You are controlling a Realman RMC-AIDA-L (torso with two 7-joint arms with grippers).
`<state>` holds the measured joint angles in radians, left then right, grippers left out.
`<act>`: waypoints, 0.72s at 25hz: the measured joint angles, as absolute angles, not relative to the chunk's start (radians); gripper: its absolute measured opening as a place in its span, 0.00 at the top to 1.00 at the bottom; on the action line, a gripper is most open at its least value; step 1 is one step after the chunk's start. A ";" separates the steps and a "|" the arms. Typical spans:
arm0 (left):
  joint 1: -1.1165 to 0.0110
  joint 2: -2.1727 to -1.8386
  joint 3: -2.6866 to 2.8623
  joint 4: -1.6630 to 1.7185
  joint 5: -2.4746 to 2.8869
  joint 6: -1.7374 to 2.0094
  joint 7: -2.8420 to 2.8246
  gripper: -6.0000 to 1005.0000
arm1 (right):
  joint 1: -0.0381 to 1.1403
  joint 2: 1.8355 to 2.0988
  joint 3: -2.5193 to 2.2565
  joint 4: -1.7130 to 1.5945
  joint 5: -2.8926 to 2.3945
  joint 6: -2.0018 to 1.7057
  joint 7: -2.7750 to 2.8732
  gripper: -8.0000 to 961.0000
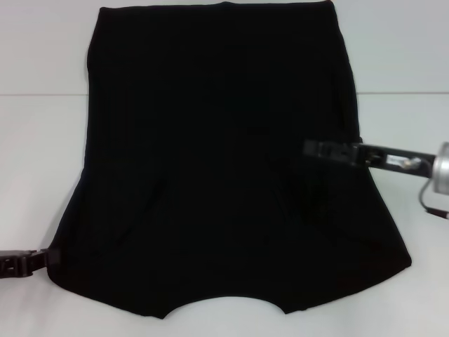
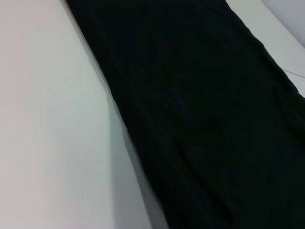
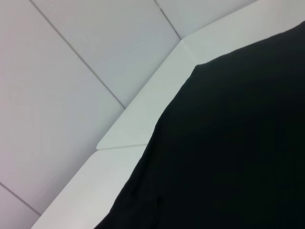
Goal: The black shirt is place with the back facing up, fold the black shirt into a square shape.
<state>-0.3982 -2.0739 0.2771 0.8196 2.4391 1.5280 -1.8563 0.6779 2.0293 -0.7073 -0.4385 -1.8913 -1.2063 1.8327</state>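
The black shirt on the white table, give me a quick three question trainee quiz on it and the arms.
1. True or false: the plain black fabric short-sleeved shirt lies spread on the white table.
2. Which end effector reaches over the shirt's side edge?
3. Where is the left end effector: A) beside the shirt's near corner, B) on the neckline?

Key: 1 true. 2 the right end effector. 3 A.

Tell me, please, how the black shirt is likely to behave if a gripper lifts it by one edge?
The black shirt lies flat with soft creases, so it would probably droop and fold, not hold shape. Spread thinly over the white table, it looks light, and a push would likely bunch it.
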 joint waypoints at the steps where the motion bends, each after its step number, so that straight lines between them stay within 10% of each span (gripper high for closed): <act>1: -0.398 -2.074 0.276 0.817 2.439 1.528 -1.857 0.88 | 0.664 2.019 -0.707 -0.439 -1.892 -1.224 1.834 0.25; 18: -0.399 -2.075 0.276 0.800 2.430 1.535 -1.852 0.96 | 0.495 1.927 -0.698 -0.593 -2.122 -1.364 2.101 0.26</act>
<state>-0.3993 -2.0748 0.2764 0.7998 2.4304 1.5351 -1.8523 0.4951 1.9265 -0.6977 -0.5933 -2.1223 -1.3643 2.1006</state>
